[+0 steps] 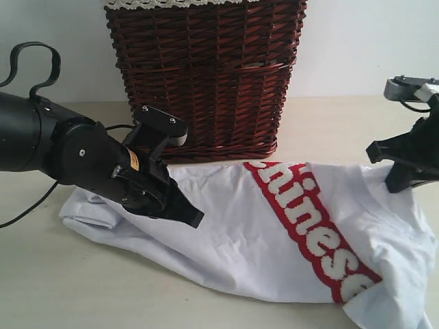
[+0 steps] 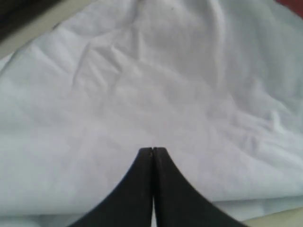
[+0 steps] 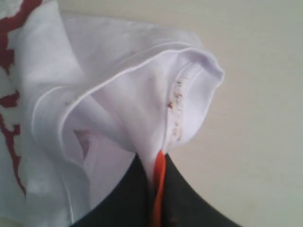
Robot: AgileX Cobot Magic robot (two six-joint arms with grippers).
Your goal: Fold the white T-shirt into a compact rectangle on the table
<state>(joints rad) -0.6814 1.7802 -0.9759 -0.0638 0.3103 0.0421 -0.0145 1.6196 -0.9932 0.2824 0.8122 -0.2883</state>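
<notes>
Lying crumpled and unfolded on the broad pale beige matte table (image 1: 62,288), the soft white short-sleeved cotton T-shirt (image 1: 233,253) is spread from the middle of the exterior view toward four o'clock.

- Red band with puffy white letters (image 1: 312,226): runs slantwise across the T-shirt, from twelve o'clock down toward five o'clock.
- Dark red-brown woven wicker basket (image 1: 206,75): stands upright on the table at twelve o'clock of the T-shirt, its foot just beside the cloth. A pale lace trim (image 1: 178,3) is seen along its top rim.
- Left gripper (image 1: 194,219) (image 2: 152,151): black, at nine o'clock of the T-shirt, tilted down over the cloth. Its jaws are pressed fully together and no fabric is seen between them. Whether the tip touches the T-shirt (image 2: 151,85) cannot be told.
- Right gripper (image 1: 396,184) (image 3: 156,163): black, at two o'clock of the T-shirt, at the cloth's edge. Its jaws are closed on a stitched hem fold of the T-shirt (image 3: 118,94), which is pinched between them and bulges out in a loop. An orange strip (image 3: 160,175) is seen between the jaws.
</notes>
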